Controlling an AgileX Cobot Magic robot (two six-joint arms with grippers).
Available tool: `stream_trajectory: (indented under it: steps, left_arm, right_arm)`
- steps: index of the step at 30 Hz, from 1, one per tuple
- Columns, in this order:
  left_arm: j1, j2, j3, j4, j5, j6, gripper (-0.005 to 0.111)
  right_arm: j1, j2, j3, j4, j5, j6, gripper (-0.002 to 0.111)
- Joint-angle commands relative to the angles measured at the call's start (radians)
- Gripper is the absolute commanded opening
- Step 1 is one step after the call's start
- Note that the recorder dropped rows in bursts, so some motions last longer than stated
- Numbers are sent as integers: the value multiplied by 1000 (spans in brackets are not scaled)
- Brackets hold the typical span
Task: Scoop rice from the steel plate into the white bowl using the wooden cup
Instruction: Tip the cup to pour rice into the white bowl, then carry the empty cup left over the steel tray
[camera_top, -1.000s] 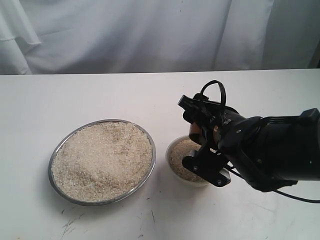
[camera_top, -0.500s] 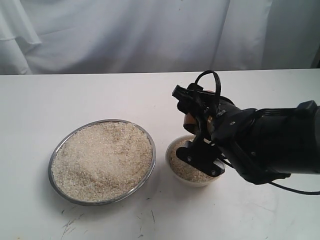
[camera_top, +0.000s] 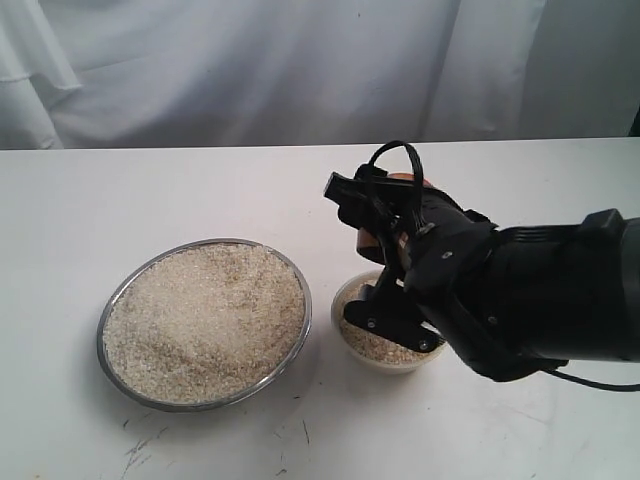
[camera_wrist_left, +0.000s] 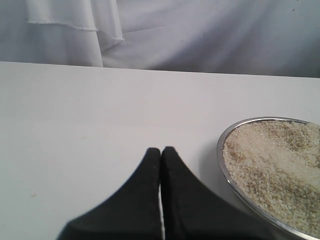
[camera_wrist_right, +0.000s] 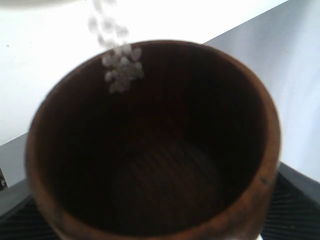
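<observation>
Exterior view: right claw (camera_top: 375, 250), clamped on the wooden cup (camera_wrist_right: 150, 150), was shifted up over the white bowl (camera_top: 340, 303); pour judged nearly done. Cup emptied, last rice (camera_wrist_right: 120, 70) falling, was shown only by right wrist view. Beside the steel plate (camera_wrist_left: 221, 150), left claw (camera_wrist_left: 161, 155) was seen, tips pressed together, only in left wrist view.

- plate (camera_top: 104, 335): shiny grey metal
- rice (camera_top: 205, 320): matt, grainy, beige
- cup (camera_wrist_right: 150, 170): reddish-brown wood, fine ridges inside
- bowl (camera_top: 385, 364): smooth, cream-white
- table (camera_top: 150, 190): matt white, faintly scuffed
- curtain (camera_top: 250, 70): white cloth, softly creased
</observation>
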Motion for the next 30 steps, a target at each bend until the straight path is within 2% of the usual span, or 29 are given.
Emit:
stream_trajectory:
  steps: [1, 13, 18, 25, 30]
  left_arm:
    - [-3, -4, 5, 0, -6, 0, 0]
    - [-3, -4, 5, 0, -6, 0, 0]
    - [-3, -4, 5, 0, -6, 0, 0]
    - [-3, -4, 5, 0, -6, 0, 0]
    - [-3, -4, 5, 0, -6, 0, 0]
  right_arm:
    - [2, -10, -6, -9, 29, -42, 0]
    - [20, -10, -19, -9, 46, -76, 0]
    - [9, -10, -39, -9, 24, 50, 0]
    - [-89, -15, -48, 38, -165, 323, 0]
    - [-128, -7, -105, 147, -345, 377, 0]
